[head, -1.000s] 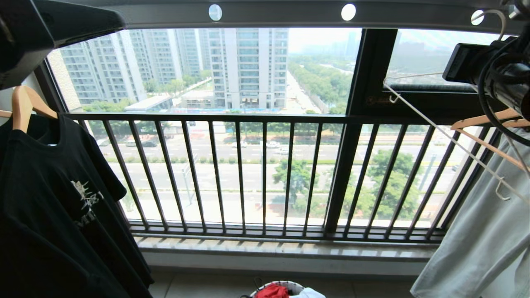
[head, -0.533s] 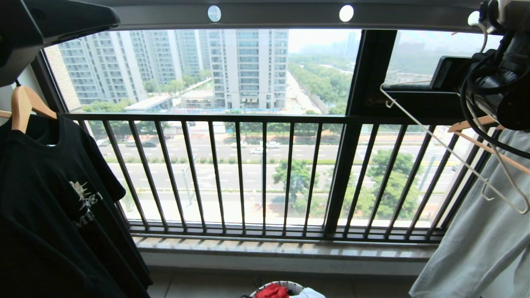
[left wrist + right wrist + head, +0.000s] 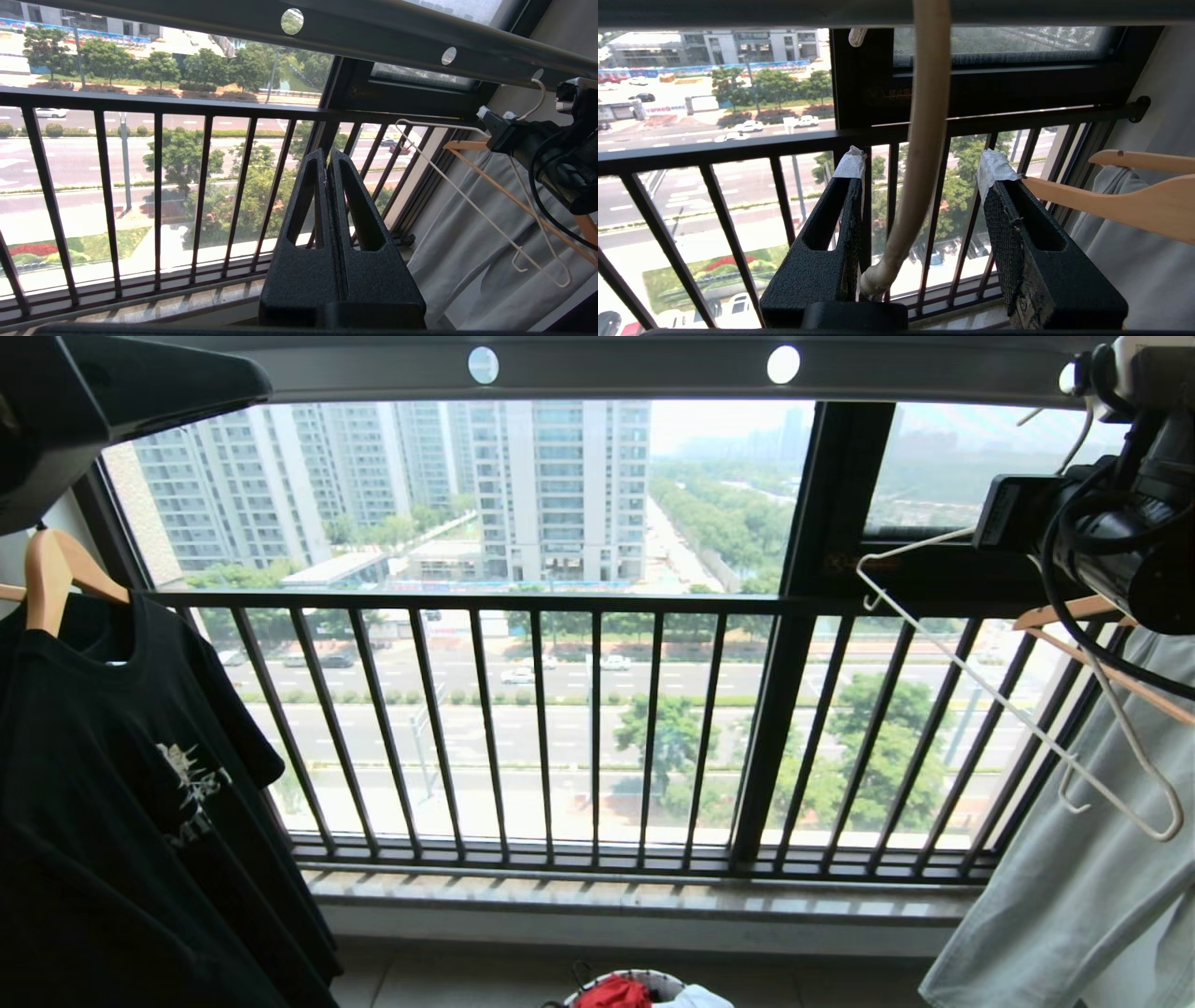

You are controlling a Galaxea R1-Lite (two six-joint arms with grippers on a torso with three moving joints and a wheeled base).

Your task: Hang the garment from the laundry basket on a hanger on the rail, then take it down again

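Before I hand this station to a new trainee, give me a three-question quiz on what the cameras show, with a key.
1. True or false: the wire hanger already carries the red garment.
2. Where does the hanger's hook sit? A) on the window railing B) in a hole of the overhead rail C) on a wooden hanger
3. Fill in: the right gripper has its fingers ____ around the hanger's neck, while the left gripper is shut on nothing.

Key: 1 false, the garment lies in the laundry basket on the floor; 2 B; 3 open, not clamping the wire.
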